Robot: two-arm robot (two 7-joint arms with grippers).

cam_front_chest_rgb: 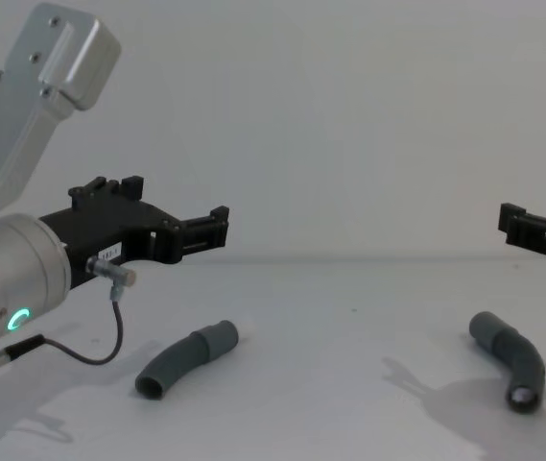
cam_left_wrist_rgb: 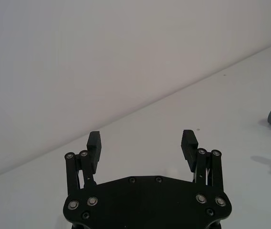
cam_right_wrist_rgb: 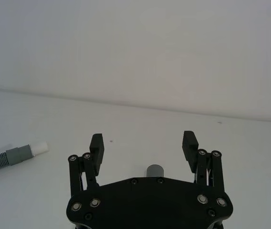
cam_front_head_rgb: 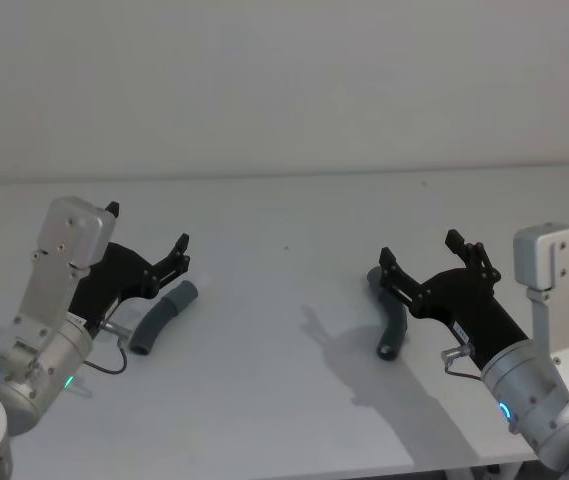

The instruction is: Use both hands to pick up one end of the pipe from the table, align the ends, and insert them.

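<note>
The left black two-finger tool (cam_front_head_rgb: 149, 228) and right tool (cam_front_head_rgb: 420, 250) hover wide open, empty; an off-centre pinch might spin the left dark grey bent tube (cam_front_head_rgb: 164, 317) or right tube (cam_front_head_rgb: 394, 325).

There are 2 dark grey bent pipe pieces on 1 table (cam_front_head_rgb: 284, 400): the left piece (cam_front_head_rgb: 164, 316) and the right piece (cam_front_head_rgb: 394, 325). Only 1 of them, the left piece, has a whitish tip (cam_right_wrist_rgb: 40, 147). There are 2 black grippers, the left gripper (cam_front_head_rgb: 149, 228) and the right gripper (cam_front_head_rgb: 419, 247), each with 2 fingers spread apart.

no text is legible; the white label (cam_front_chest_rgb: 107, 252) on the left claw (cam_left_wrist_rgb: 141, 139) is too small to read.
</note>
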